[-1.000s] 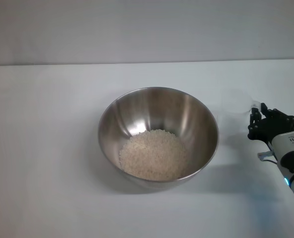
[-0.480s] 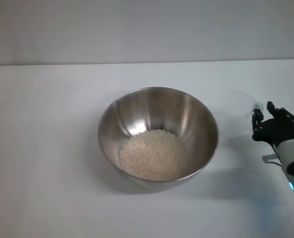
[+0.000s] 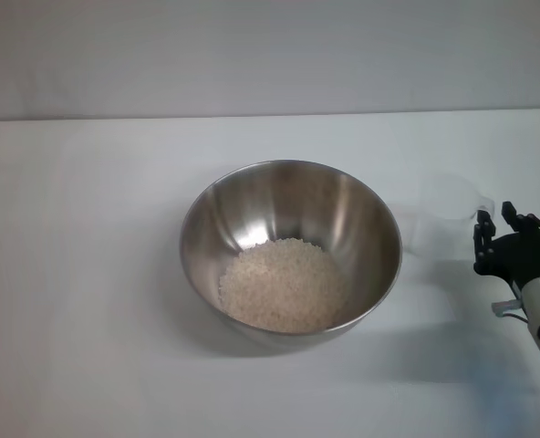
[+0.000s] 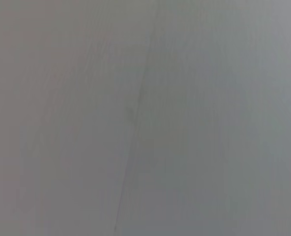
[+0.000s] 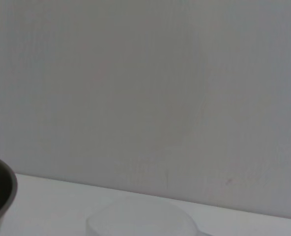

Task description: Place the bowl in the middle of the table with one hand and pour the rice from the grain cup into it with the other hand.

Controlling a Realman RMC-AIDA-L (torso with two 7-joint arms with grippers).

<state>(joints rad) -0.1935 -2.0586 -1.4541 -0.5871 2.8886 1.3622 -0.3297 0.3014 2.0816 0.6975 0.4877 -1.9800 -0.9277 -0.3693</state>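
The stainless-steel bowl stands in the middle of the white table, upright, with a pile of cream-coloured rice in its bottom. The clear grain cup is upright just right of the bowl and looks empty. My right gripper is at the cup's handle on its right side and is part open. In the right wrist view the cup's rim and the bowl's edge show. My left gripper is out of view.
A pale wall rises behind the table's far edge. The left wrist view shows only a plain grey surface.
My right gripper has moved right and toward the table's front edge, and the grain cup has moved with it, away from the bowl. The bowl and rice have not moved.
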